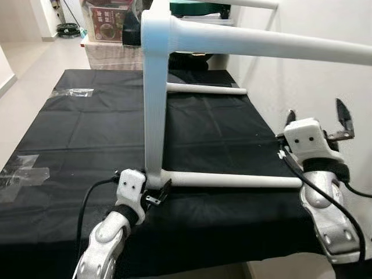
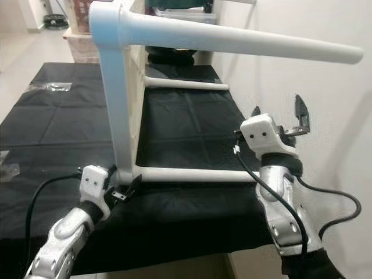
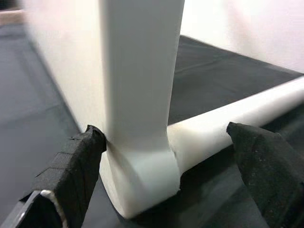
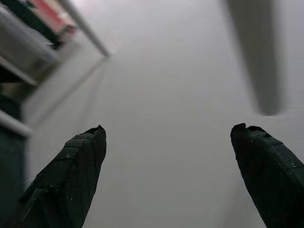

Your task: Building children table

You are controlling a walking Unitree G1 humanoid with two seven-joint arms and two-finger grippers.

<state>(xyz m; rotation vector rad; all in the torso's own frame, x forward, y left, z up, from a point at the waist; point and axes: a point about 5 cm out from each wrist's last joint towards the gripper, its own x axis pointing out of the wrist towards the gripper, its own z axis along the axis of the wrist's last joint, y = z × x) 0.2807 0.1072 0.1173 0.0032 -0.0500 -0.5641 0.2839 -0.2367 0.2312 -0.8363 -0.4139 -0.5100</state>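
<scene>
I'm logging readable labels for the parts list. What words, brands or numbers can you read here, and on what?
Red box beyond the far end of the black-covered table: has print on its face, too small and blurred to read.
White table frame: no text visible.
Left hand and right hand: no markings readable.

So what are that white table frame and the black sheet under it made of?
The table frame looks like painted wood or moulded plastic: smooth matte white with rounded corners, no grain showing. The sheet seems thin plastic or coated fabric: faint sheen, fold creases in a grid.
</scene>
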